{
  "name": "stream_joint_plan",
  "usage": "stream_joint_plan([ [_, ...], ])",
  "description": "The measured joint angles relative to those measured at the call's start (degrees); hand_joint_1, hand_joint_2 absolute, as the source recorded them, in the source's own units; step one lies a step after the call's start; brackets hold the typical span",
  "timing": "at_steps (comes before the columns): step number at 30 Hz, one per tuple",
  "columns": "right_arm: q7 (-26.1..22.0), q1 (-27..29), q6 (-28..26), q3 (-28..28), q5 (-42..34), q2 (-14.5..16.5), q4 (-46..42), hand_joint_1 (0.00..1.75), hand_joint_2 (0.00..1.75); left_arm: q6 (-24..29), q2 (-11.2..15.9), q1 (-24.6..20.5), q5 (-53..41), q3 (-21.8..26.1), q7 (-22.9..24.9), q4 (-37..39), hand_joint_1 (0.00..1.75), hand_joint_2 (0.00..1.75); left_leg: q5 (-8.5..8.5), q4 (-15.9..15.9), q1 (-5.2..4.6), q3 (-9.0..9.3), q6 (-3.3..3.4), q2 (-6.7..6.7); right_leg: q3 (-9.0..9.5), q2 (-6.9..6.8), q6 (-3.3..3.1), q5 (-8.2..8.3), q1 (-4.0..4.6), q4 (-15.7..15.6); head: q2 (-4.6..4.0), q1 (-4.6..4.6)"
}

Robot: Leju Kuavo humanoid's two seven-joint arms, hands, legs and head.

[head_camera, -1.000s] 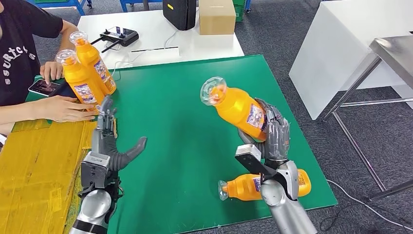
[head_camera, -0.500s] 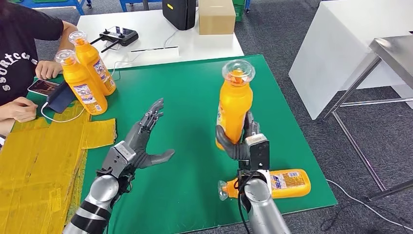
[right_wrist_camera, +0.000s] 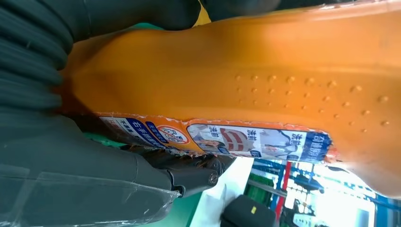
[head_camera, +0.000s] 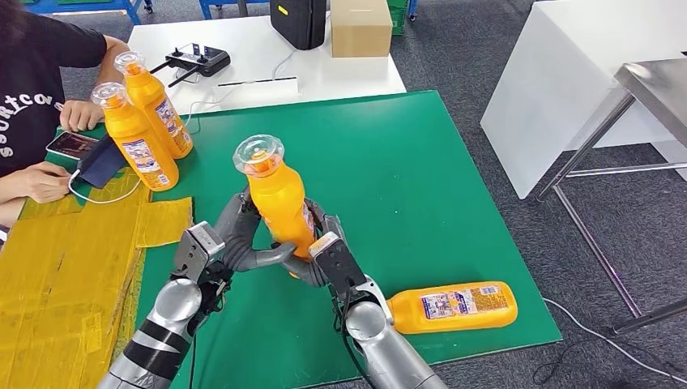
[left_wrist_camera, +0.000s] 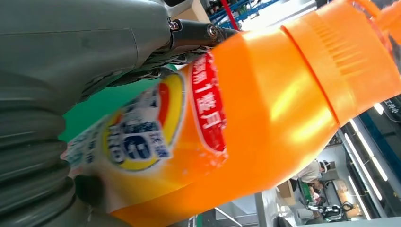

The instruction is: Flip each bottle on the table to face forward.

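Bottle (head_camera: 276,198) left of centre in the head view, upright above the green table (head_camera: 421,178), bright orange with a clear domed cap on top! Both hands are on it: the left hand (head_camera: 235,243) is open around its lower body from the left of the frame, the right hand (head_camera: 320,251) clasps it from the right. The fingers hide its base, but it is held well clear of the table. Close up in the left wrist view, the label (left_wrist_camera: 156,132) is blurred. A second bottle (head_camera: 454,306) lies on its side at the lower right, its cap end hidden behind the right arm. Two more bottles (head_camera: 146,121) stand at the upper left, just beside a person's hand (head_camera: 40,182).
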Motion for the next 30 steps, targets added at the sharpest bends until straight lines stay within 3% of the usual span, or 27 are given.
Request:
stream_joint_plan([
  [4,0.0,-0.8,-0.8,2.1,3.3,0.1,1.7,1.75,1.75,-0.4,0.1,-0.4,0.8,-0.1,0.0,0.5,0.00,1.75,0.00,0.0,-0.02,0.00,0.00,0.00,0.00,0.00,0.00,0.00,-0.02,0.0,0.00,0.02],
  [11,-0.1,-2.9,-7.7,8.8,15.9,0.2,5.1,1.75,1.75,-0.9,0.4,-0.8,2.6,0.0,0.2,1.8,0.01,1.75,0.00,0.0,-0.01,0.00,0.00,0.02,-0.03,0.01,0.00,0.00,0.00,0.0,0.00,-0.01],
  [15,1.0,-4.1,-10.1,11.3,17.6,-0.3,6.3,1.75,1.75,-0.8,0.5,-0.4,5.4,0.7,0.2,2.4,1.68,1.75,0.01,0.0,-0.01,0.00,-0.01,0.02,-0.04,0.02,0.00,0.00,0.01,0.0,0.00,-0.01],
  [28,1.3,-3.5,-14.9,12.7,15.3,-1.8,6.3,1.75,1.75,0.3,-0.2,0.9,10.4,1.3,1.2,2.5,1.75,1.75,0.00,0.0,-0.02,-0.01,-0.01,0.02,-0.04,0.02,0.00,0.00,-0.01,0.0,0.01,0.01],
  [29,1.3,-3.4,-15.1,12.7,15.3,-1.8,6.1,1.66,1.75,0.4,-0.3,0.9,10.4,1.3,1.2,2.5,1.75,1.75,0.00,0.0,-0.02,-0.01,-0.01,0.02,-0.04,0.02,0.00,0.00,-0.01,0.0,0.01,0.00],
  [30,1.3,-3.2,-15.3,12.6,15.2,-1.9,5.9,1.23,1.75,0.5,-0.4,0.9,10.5,1.3,1.2,2.5,1.75,1.75,0.00,0.0,-0.02,-0.01,-0.01,0.02,-0.04,0.02,0.00,0.00,-0.01,0.0,0.01,-0.01],
])
